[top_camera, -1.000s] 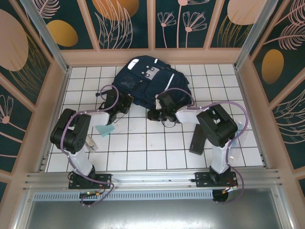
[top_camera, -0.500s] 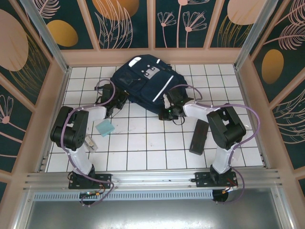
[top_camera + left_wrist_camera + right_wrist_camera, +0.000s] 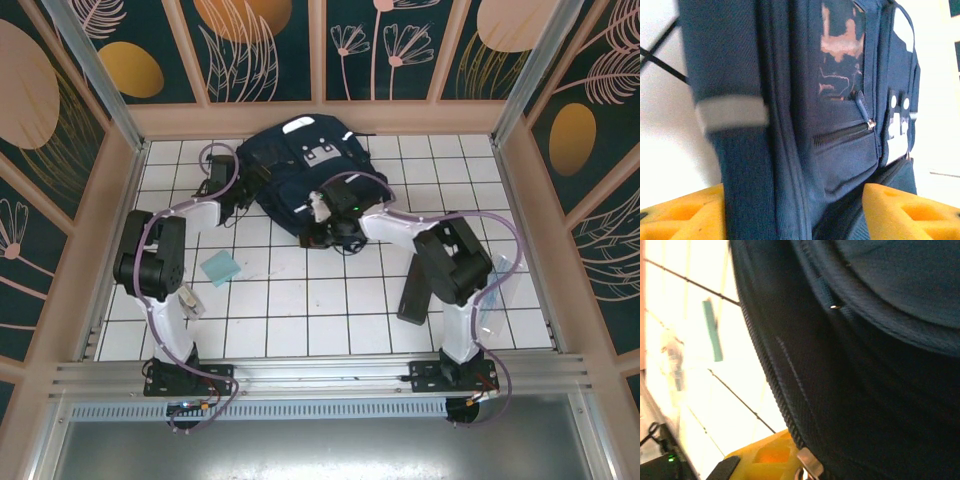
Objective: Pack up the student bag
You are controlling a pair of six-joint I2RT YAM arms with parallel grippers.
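Note:
The student bag (image 3: pixel 305 165), navy blue with white stripes and grey patches, lies at the back of the tiled table. My left gripper (image 3: pixel 252 188) is at the bag's left side. In the left wrist view its yellow fingers (image 3: pixel 682 215) stand wide apart, open, with the bag's side fabric and a zipped pocket (image 3: pixel 840 140) between them. At the bag's near edge my right gripper (image 3: pixel 318 220) is shut. Its yellow finger (image 3: pixel 765 455) presses against a metal zipper pull (image 3: pixel 809 464) at the end of the bag's zip teeth; dark fabric hides the other finger.
A teal notepad (image 3: pixel 219 268) lies on the tiles left of centre, and a small clear item (image 3: pixel 190 300) sits nearer the left arm's base. A black case (image 3: pixel 415 285) lies on the right beside a clear plastic piece (image 3: pixel 490 305). Wooden walls enclose the table.
My left gripper has opened and moved back and left along the bag. My right gripper, still shut, has swung left along the bag's near edge, and the bag has bunched toward the back.

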